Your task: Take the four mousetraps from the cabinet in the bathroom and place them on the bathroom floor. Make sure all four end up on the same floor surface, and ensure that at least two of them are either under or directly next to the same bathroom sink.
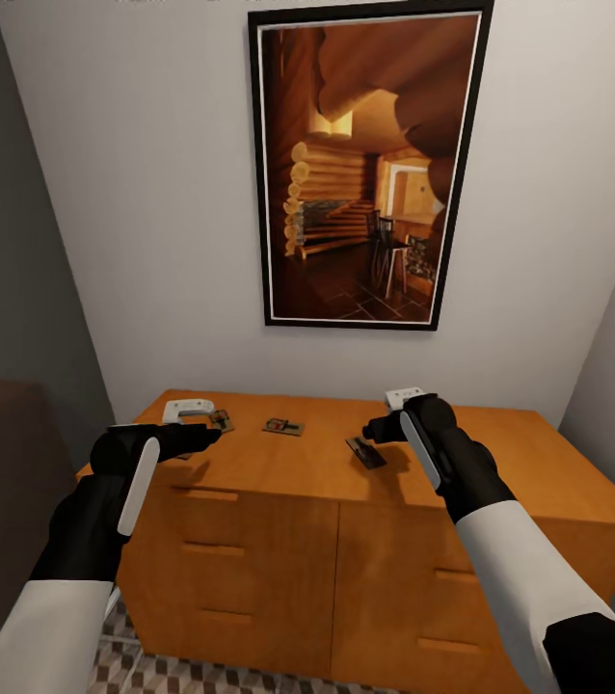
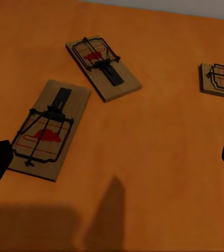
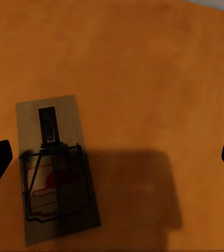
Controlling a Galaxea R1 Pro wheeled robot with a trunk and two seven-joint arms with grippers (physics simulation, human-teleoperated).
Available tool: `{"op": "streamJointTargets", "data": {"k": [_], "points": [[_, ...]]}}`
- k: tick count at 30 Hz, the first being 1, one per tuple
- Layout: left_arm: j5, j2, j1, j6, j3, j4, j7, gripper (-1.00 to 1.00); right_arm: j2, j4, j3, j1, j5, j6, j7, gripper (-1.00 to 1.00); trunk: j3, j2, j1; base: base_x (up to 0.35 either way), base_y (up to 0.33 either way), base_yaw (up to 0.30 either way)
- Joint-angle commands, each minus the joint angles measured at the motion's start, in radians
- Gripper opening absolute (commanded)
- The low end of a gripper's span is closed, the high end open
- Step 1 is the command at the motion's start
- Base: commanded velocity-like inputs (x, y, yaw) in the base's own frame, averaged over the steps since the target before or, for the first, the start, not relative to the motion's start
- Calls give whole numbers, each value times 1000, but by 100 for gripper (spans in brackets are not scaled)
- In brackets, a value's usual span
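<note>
Four mousetraps are lying flat on the cabinet [image 1: 346, 463] top. The left pincer [image 2: 112, 163] is hovering wide open and empty above two of them [image 2: 50, 127] [image 2: 102, 67], with a third [image 2: 221, 80] well apart toward the far side. The right pincer [image 3: 112, 157] is likewise hanging open and empty over the fourth trap [image 3: 56, 168]. Each is probably light and stiff; the wire looks set, though shadow blurs it, so gripping the bare wooden edges seems safest.
</note>
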Motion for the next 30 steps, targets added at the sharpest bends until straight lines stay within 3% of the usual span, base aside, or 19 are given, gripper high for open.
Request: {"op": "streamJointTargets", "data": {"k": [1, 13, 30], "points": [[5, 0, -1, 4, 1, -1, 0, 100, 1, -2, 0, -1, -5, 4, -3, 100, -1, -1, 0, -99, 0, 0], [5, 0, -1, 5, 1, -1, 0, 100, 11, -4, 0, -1, -5, 4, -3, 100, -1, -1, 0, -195, 0, 0], [5, 0, -1, 6, 1, -1, 0, 100, 13, 1, -4, -1, -6, 4, -3, 100, -1, -1, 0, -25, 0, 0]]}}
